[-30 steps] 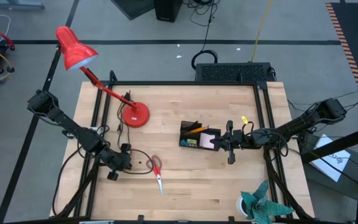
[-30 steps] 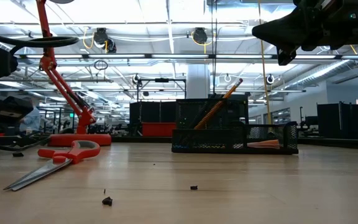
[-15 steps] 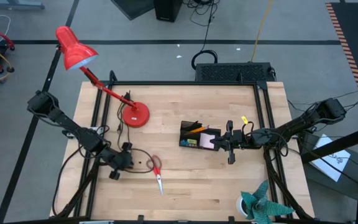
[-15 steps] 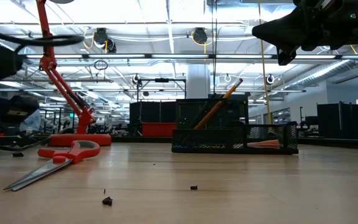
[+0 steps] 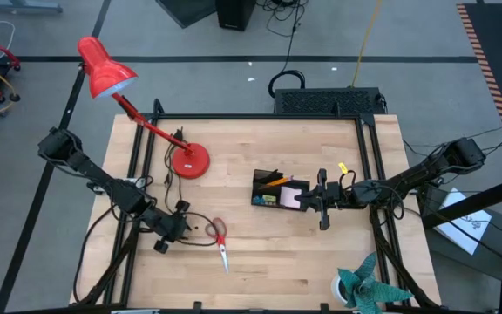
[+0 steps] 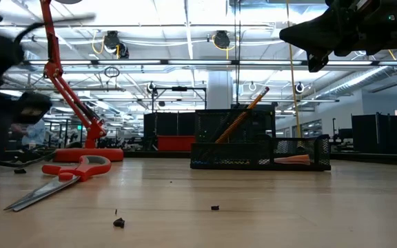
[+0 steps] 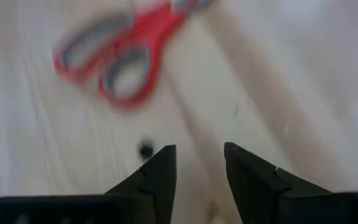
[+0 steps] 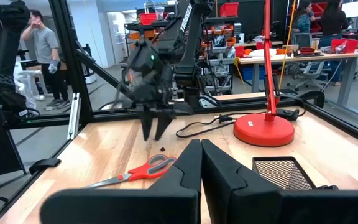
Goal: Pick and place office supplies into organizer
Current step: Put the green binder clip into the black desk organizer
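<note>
Red lamp: upper left of the high view; shade beyond the table edge, round base on the wood.
Left gripper: lower left of centre in the high view, just left of the scissors, not touching them. In its own wrist view the two dark fingers stand spread with bare wood between them, nothing pinched.
Scissors: red-handled, flat on the table, lower centre-left; handles toward the left gripper, blades toward the near edge. Blurred in the left wrist view, blade tips cut off by the frame.
Organizer: black tray at centre; orange pencil leaning in a taller section, pale pink pad inside. Other contents too small to tell.
Right gripper: right of centre, at the organizer's right end; fingers pressed together, empty.
Yellow piece: small, by the right arm; what it is cannot be told.
Teal leafy object: lower right corner.
Table: pale wood planks, dark frame, small dark specks.
Room: grey floor; open workshop, ceiling lights, people standing far off.
</note>
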Available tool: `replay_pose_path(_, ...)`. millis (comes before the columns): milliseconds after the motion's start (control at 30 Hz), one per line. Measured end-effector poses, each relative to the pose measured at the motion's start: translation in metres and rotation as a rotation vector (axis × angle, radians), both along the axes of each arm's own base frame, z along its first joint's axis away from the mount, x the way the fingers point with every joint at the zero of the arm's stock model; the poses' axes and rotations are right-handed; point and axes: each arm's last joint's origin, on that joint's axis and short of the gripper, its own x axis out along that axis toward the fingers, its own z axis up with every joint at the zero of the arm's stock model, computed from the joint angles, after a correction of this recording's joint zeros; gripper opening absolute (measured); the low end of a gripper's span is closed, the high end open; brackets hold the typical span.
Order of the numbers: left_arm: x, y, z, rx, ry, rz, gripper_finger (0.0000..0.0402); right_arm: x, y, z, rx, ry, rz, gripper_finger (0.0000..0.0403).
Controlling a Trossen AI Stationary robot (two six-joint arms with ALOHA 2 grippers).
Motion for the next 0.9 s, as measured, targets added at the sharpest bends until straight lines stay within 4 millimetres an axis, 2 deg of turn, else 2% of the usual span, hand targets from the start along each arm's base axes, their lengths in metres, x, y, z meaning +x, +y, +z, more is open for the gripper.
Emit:
replay_pose_path(100, 0.007, -0.004, 0.014, 0.019, 0.002, -0.047, 0.0152, 0.000, 0.000, 0.000, 0.000, 0.000, 0.000, 0.0000)
replay_pose_path(200, 0.004, -0.004, 0.020, 0.094, 0.090, -0.086, 0.0159, 0.000, 0.000, 0.000, 0.000, 0.000, 0.000, 0.0000)
replay_pose_path(367, -0.010, 0.002, 0.011, 0.221, 0.218, -0.164, 0.0168, 0.000, 0.000, 0.000, 0.013, 0.000, 0.000, 0.0000)
replay_pose_path(533, -0.006, -0.003, 0.014, 0.222, 0.141, -0.269, 0.0163, 0.000, 0.000, -0.001, 0.021, 0.005, 0.000, 0.0000)
replay_pose_path(800, -0.007, 0.000, 0.009, 0.190, 0.176, -0.211, 0.0153, 0.001, 0.000, -0.002, 0.026, 0.009, -0.025, 0.0000)
replay_pose_path(900, -0.006, -0.001, 0.006, 0.121, 0.170, -0.179, 0.0154, 0.001, 0.000, -0.002, 0.026, 0.010, -0.025, 0.0000)
